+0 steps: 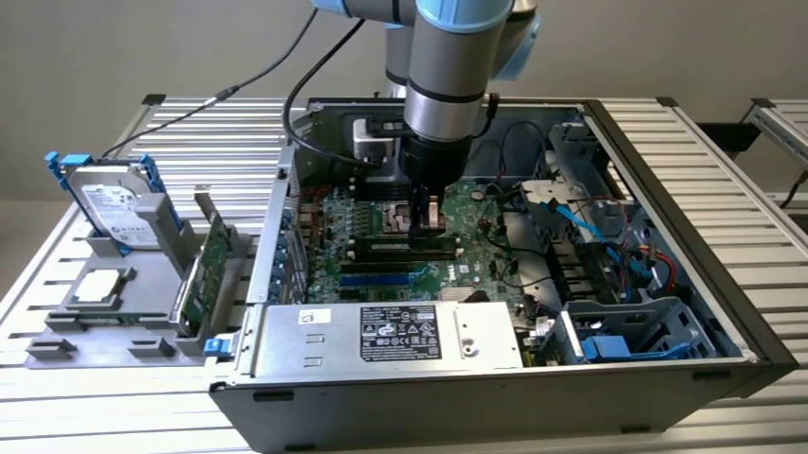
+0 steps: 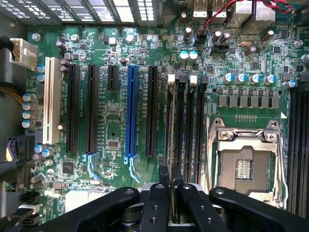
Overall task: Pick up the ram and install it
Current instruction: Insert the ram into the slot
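Observation:
The ram shows edge-on as a thin strip pinched between my gripper's black fingers. My gripper is shut on it. It hangs directly over the black memory slots beside the CPU socket, in line with the slot nearest the expansion slots. Whether the ram touches that slot I cannot tell. In the exterior view my gripper points straight down inside the open computer case, just above the memory slots on the motherboard.
A green expansion card and a hard drive stand in a grey holder on the exterior view's left. The power supply fills the case's near side. Blue cables and a drive cage sit on the right.

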`<state>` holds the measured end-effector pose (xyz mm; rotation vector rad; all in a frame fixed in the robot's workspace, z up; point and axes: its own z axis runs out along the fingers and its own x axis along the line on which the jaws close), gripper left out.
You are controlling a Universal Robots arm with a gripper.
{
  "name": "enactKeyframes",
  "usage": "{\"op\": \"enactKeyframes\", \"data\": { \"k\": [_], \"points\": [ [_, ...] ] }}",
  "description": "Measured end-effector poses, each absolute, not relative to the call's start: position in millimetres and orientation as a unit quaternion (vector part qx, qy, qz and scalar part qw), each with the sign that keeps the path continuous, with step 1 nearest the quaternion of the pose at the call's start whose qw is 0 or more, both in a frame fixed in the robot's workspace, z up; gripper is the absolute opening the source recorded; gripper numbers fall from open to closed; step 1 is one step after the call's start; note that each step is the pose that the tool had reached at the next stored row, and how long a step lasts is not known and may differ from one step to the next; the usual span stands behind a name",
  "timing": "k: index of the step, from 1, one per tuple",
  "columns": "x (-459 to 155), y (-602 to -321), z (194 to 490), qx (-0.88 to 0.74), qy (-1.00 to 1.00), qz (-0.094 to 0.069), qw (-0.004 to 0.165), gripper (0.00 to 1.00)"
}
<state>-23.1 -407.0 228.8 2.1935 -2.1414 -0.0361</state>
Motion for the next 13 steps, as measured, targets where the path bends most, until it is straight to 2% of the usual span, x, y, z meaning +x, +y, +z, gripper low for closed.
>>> {"op": "enactKeyframes", "data": {
  "k": [13],
  "points": [
    [-23.5, -406.5, 228.7, 0.716, -0.697, -0.01, 0.039, 0.13]
  ]
}}
